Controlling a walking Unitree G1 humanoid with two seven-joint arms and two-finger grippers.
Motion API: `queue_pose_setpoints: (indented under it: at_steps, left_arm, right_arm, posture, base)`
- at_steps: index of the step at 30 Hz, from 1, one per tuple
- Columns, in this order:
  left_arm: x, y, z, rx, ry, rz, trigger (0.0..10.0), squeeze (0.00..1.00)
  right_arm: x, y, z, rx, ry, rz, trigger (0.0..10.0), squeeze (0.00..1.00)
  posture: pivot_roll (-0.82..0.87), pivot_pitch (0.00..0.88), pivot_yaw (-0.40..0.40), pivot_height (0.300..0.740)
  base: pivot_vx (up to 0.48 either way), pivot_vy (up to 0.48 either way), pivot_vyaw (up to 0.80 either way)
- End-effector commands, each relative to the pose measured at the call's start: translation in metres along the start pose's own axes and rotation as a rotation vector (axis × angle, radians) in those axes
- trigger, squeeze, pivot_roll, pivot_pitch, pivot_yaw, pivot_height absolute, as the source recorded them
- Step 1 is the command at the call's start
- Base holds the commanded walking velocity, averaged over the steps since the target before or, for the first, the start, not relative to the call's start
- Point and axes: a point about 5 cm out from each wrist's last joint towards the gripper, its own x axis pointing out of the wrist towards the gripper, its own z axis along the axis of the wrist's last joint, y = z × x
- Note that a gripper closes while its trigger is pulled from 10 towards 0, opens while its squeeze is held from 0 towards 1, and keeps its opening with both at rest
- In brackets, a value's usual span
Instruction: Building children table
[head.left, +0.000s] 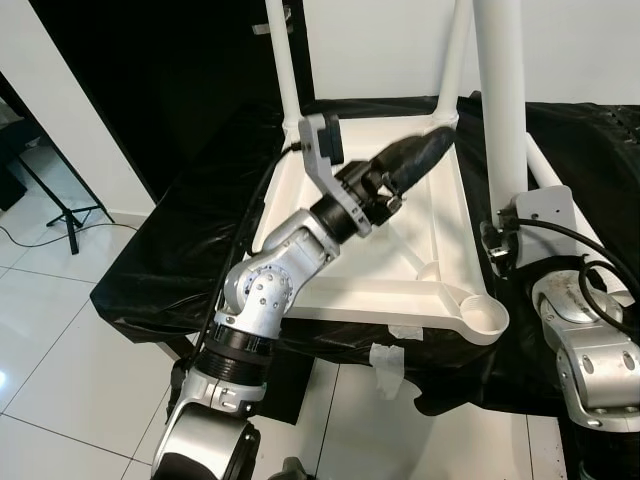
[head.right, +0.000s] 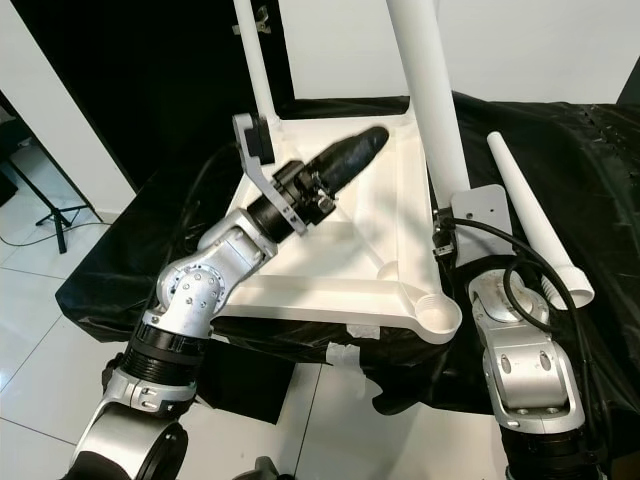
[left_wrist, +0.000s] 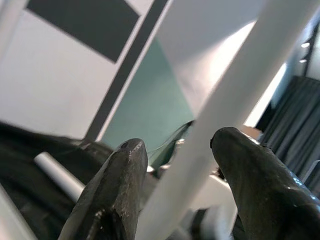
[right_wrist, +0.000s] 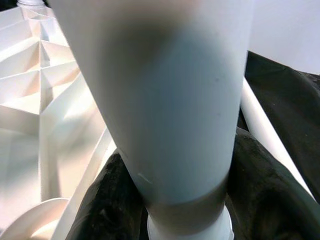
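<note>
tabletop (head.left: 440, 300) upturned; right hand (right_wrist: 165, 200) clasps a leg (right_wrist: 165, 100).

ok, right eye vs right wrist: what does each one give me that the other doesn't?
Right eye view: the left gripper over the upturned tabletop, plus the empty corner socket.
Right wrist view: the right gripper close up, its fingers pressed on either side of the upright leg near its base.
Both: that upright leg, the tabletop's ribs, and the loose leg lying on the black cloth.
</note>
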Motion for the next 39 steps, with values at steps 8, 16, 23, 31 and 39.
queue_pose_setpoints:
  at_steps: [8,16,23,31,39]
  left_arm:
    - [-0.024,-0.016,-0.023,0.045,0.251,-0.518,10.0,0.00]
    - [-0.062,0.001,-0.055,0.094,0.563,-0.494,10.0,0.00]
    - [-0.079,-0.003,-0.075,0.097,0.736,-0.538,10.0,0.00]
    - [-0.097,0.012,-0.103,0.158,0.931,-0.513,10.0,0.00]
    - [-0.100,0.015,-0.113,0.171,0.971,-0.513,10.0,0.00]
  right_arm:
    - [0.002,0.001,0.006,0.015,-0.019,-0.015,0.0,0.00]
    - [-0.018,0.009,0.013,0.048,-0.088,0.102,0.5,0.00]
    - [-0.028,0.009,0.017,0.089,-0.111,0.141,8.1,0.00]
    - [-0.047,0.014,0.008,0.119,-0.096,0.207,10.0,0.00]
    - [-0.051,0.020,-0.004,0.175,-0.060,0.232,10.0,0.00]
  posture:
    - [-0.01,0.000,0.096,0.740]
    - [0.00,0.000,0.097,0.740]
    - [0.01,0.000,0.096,0.740]
    - [-0.01,0.000,0.102,0.740]
    - [-0.02,0.000,0.103,0.740]
  base:
    - [0.000,0.000,0.00]
    - [0.000,0.000,0.00]
    - [0.000,0.000,0.00]
    - [0.000,0.000,0.00]
    - [0.000,0.000,0.00]
